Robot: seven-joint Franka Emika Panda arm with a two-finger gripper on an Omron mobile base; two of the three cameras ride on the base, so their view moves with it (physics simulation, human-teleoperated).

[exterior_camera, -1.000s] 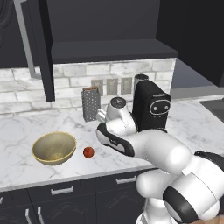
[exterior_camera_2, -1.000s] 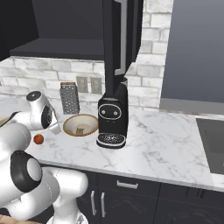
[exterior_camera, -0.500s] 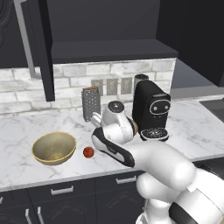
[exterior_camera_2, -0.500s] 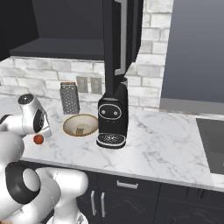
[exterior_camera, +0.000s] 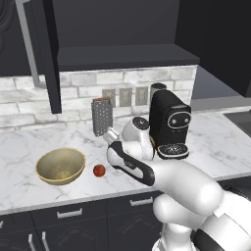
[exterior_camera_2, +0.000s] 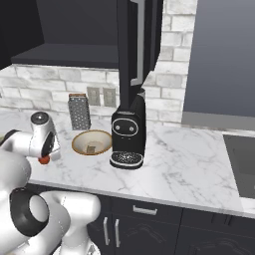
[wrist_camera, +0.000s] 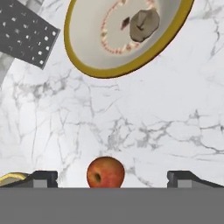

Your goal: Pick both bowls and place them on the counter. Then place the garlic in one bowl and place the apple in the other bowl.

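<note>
Hand view: apple below gripper fingertips

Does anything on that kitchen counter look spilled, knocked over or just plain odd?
Nothing stands out. The garlic sits inside the shallow bowl, the deep bowl stands upright, and the apple lies loose on the counter, below the open gripper.

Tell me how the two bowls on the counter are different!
The deep bowl is rounded and olive-tan with a yellowish inside; the shallow bowl is wide and flat like a plate, pale inside. The deep bowl has nothing in it, while the shallow bowl holds the garlic. The apple sits beside the deep bowl. Both bowls stand upright on the counter.
</note>
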